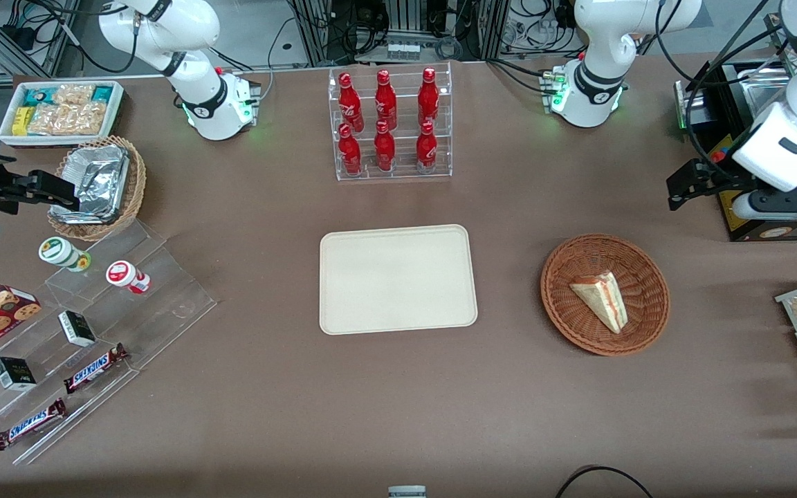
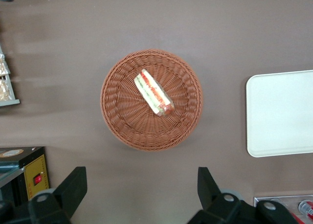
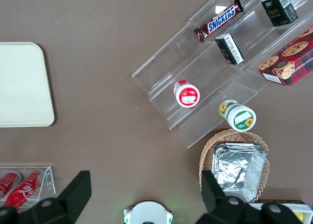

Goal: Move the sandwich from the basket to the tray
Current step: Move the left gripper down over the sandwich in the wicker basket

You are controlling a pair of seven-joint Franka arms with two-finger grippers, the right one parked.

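Fingers (image 2: 73, 185) of gripper (image 2: 142, 190) spread; sandwich (image 2: 153, 92) lies diagonally.

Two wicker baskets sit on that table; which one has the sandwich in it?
The darker reddish-brown basket near the open gripper holds the sandwich; the lighter tan basket holds foil packets.

The front view looks down on the whole bench (image 1: 260, 415) from high up. The left wrist view faces straight down over the basket (image 2: 117, 116); both share the tray (image 1: 398, 279).
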